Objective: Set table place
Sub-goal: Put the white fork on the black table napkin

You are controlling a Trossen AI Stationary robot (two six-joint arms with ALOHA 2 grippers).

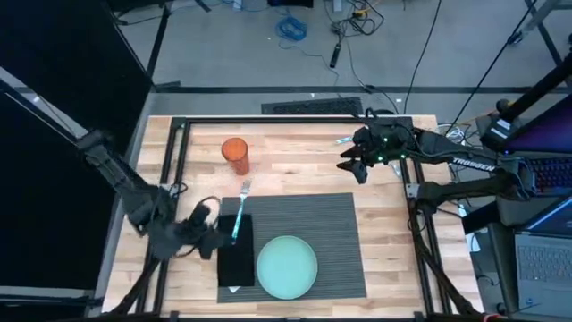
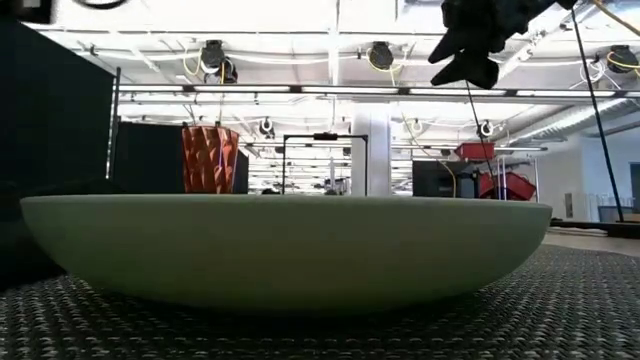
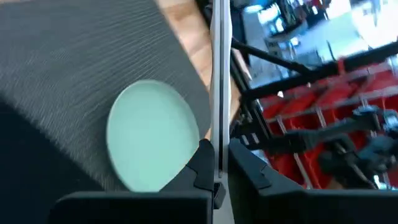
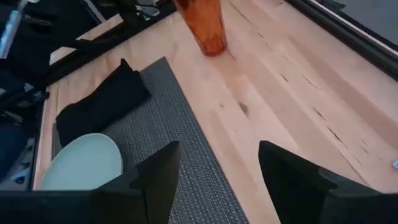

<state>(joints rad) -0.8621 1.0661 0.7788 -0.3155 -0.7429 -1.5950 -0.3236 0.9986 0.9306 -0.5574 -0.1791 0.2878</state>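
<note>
Butcher-block planks carry a place setting that is, by the look of it, a good part laid: on the table [image 1: 295, 165] you have the dark grey ribbed placemat [image 1: 331, 228] lying toward the near edge, the pale teal plate [image 1: 287, 266] resting on its near half, and a black folded napkin [image 1: 235, 250] lying over the mat's left edge, just beside the plate.

Your left gripper [image 1: 214, 238] hangs at the mat's left edge, above the napkin, its fingers clamped on the handle of a fork [image 1: 239, 210]; the tines point toward the far edge and the handle shows a teal tint. In the left wrist view the same utensil [image 3: 219, 74] runs straight out from between the closed pads [image 3: 202, 168], with the plate off to one side of it.

Your right gripper [image 1: 351, 166] waits above the bare wood near the far right corner of the table, well apart from the mat, with its fingers [image 4: 158, 171] spread and nothing between them.

An orange faceted cup [image 1: 235, 154] stands upright on the wood beyond the mat's far left corner, not yet beside the plate.

Judged from this, mat, plate and napkin are down; the fork remains to be set on the napkin, and the cup may yet need bringing closer. Other teal-handled cutlery is partly in view by your right gripper.
</note>
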